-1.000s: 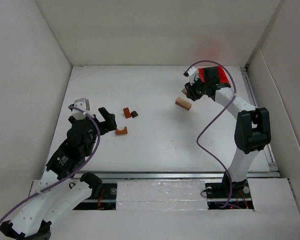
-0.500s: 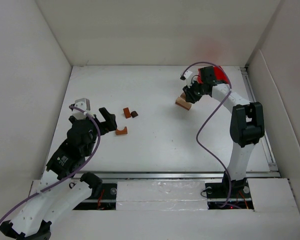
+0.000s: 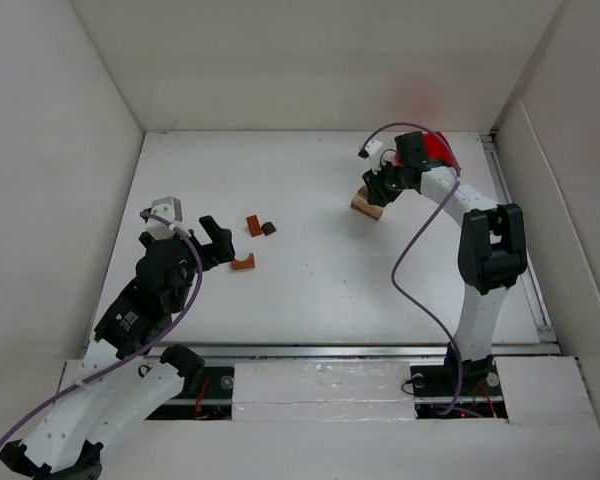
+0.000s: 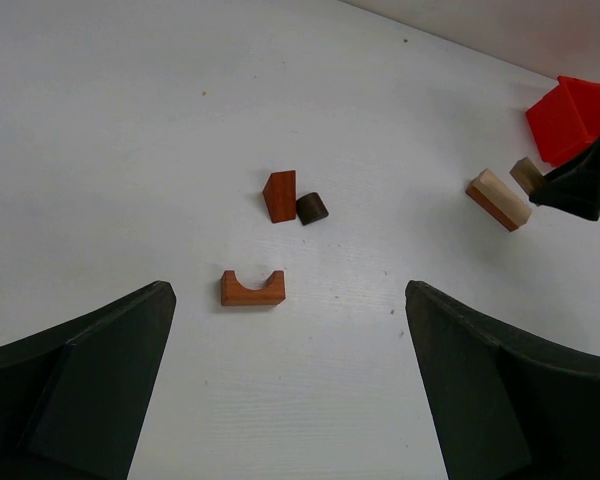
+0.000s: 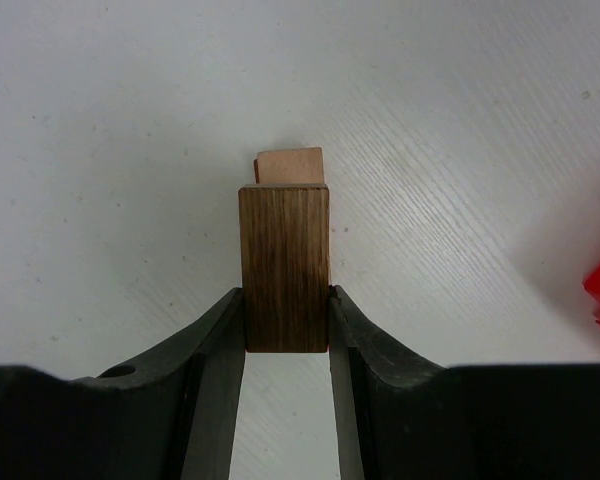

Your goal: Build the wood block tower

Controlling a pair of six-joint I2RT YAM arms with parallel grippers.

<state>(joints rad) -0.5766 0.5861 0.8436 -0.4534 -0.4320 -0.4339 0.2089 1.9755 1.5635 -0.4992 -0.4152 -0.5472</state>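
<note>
The right gripper [image 5: 285, 295] was seen clenched on a dark brown rectangular block [image 5: 285, 268], which was pinched by its long sides between the two black fingers [image 5: 212, 345]. This block was held directly over a tan block [image 5: 289, 165] lying on the white table [image 3: 320, 280] toward the far right; whether the two were touching could not be told. A red bin [image 3: 435, 148] was set just behind that gripper, near the far right corner. The left gripper [image 3: 218, 232] was held released, its jaws spread wide and nothing between them, high over the left side of the table. Just ahead of it an arch-shaped block [image 4: 252, 288] of reddish-brown wood was laid flat, its notch turned away from the arm. A little farther off, a reddish wedge [image 4: 280, 195] and a small dark block [image 4: 312, 208] were found side by side, touching or nearly so. No blocks were seen stacked there; these pieces were scattered well apart from the tan one.
</note>
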